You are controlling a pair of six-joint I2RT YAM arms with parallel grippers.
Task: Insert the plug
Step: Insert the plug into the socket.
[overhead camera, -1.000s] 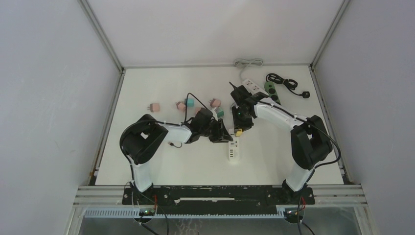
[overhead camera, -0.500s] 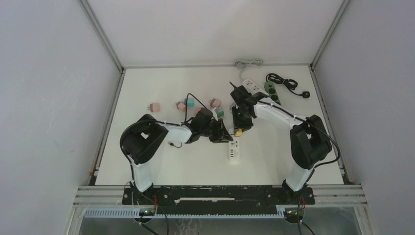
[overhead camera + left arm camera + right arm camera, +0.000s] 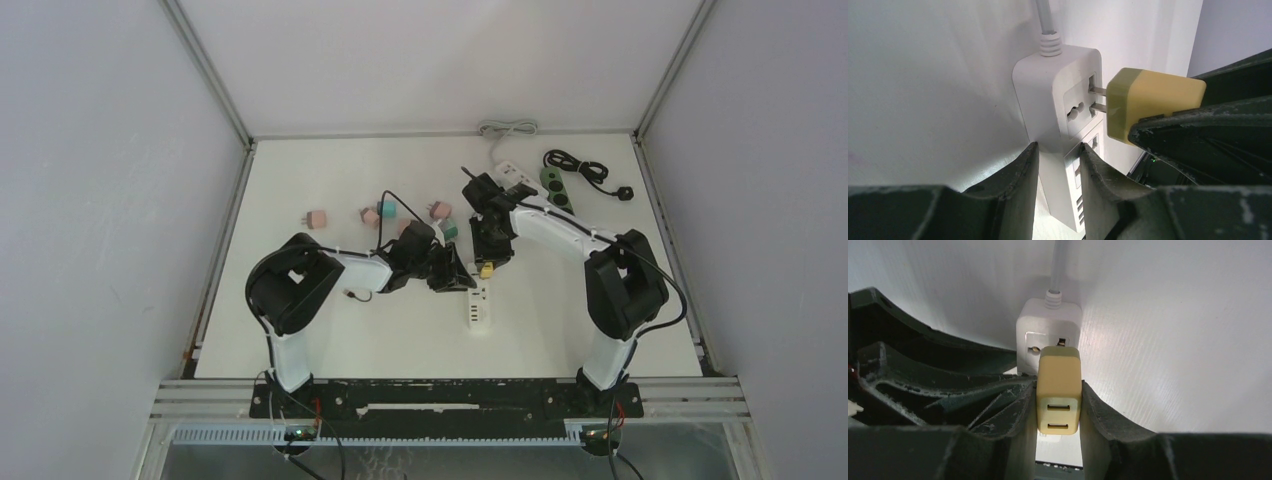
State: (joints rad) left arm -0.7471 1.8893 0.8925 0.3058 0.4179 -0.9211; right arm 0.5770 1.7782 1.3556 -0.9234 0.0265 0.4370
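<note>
- Gripping the plug (image 3: 1058, 372) in our right tool (image 3: 1058, 397), we have its prongs at the strip's (image 3: 1048, 90) end socket, mid-table (image 3: 330, 340).
- Left tool (image 3: 1058, 150) clamps the strip; push along the prongs.

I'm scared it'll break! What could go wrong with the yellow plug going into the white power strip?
The yellow plug has its prongs only partly in the white power strip; a crooked push might bend or jam them. The left gripper pinches the strip by one edge, so it might slide away. The plug could also slip back inside the right gripper.
</note>
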